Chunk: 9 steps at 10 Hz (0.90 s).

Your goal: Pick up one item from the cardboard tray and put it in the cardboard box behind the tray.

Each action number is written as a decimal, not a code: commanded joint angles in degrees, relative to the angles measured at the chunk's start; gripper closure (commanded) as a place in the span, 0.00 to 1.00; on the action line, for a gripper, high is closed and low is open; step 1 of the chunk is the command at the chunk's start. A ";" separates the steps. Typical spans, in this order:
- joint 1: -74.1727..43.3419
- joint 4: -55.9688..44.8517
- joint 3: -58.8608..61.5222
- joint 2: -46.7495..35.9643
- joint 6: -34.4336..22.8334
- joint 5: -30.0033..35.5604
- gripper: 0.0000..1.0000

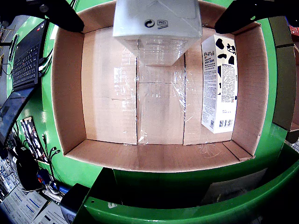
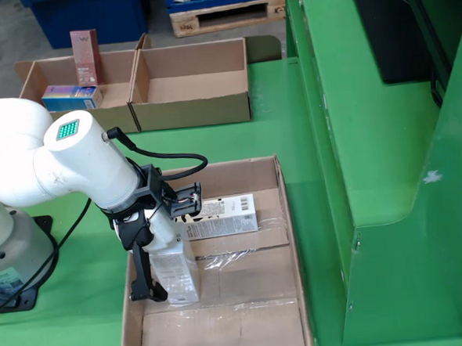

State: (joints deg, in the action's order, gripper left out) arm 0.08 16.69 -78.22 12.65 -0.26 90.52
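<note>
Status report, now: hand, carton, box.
Hand open around white carton, standing in the big box. Cow-print carton lies flat inside, off to the side.

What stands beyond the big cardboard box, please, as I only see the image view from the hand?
Observer: In image2, a left tray and a right tray, both cardboard, stand side by side beyond it.
Operator: Do they hold anything?
Observer: The left tray holds an upright pink box and a blue box lying flat.
Operator: How does my white carton stand?
Observer: The white carton is upright, near the left wall of the big box as image2 shows it.
</note>
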 commanded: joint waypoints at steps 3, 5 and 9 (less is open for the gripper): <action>-0.43 0.66 1.46 -1.01 -0.14 -0.07 0.00; -0.43 0.66 1.46 -1.01 -0.14 -0.07 0.10; -0.43 0.66 1.46 -1.01 -0.14 -0.07 0.50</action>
State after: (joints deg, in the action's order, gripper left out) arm 0.08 16.69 -78.22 12.65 -0.26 90.52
